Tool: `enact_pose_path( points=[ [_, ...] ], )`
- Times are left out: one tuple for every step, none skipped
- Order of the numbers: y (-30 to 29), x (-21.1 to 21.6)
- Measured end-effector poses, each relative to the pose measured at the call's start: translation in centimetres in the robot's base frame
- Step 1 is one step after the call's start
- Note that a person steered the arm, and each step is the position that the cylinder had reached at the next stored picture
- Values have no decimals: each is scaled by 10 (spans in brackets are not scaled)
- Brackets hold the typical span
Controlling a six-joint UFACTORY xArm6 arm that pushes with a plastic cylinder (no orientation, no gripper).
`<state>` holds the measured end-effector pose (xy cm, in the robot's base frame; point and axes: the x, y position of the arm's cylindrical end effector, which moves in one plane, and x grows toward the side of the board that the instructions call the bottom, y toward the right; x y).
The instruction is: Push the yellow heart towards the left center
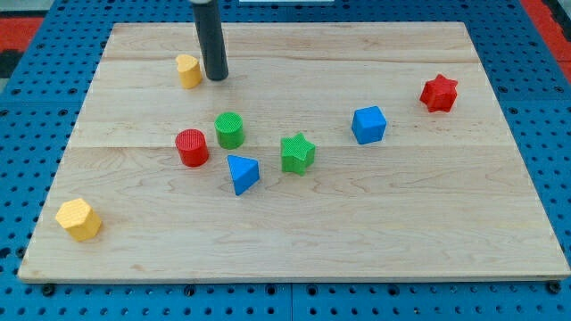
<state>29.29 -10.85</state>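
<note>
The yellow heart (188,70) sits on the wooden board (294,241) near the view's top left. My tip (216,78) rests on the board just to the right of the heart, nearly touching it. The dark rod rises from the tip up to the view's top edge. The left middle of the board lies below and left of the heart.
A red cylinder (192,147), a green cylinder (229,130), a blue triangle (242,173) and a green star (297,152) cluster near the middle. A blue cube (368,125) and a red star (439,93) lie at the right. A yellow hexagon (78,219) sits at the bottom left.
</note>
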Motion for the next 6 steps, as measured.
enact_pose_path(
  points=[
    [-47, 1],
    [-78, 23],
    [-87, 11],
    [-105, 32],
    [-105, 85],
    [-105, 131]
  ],
)
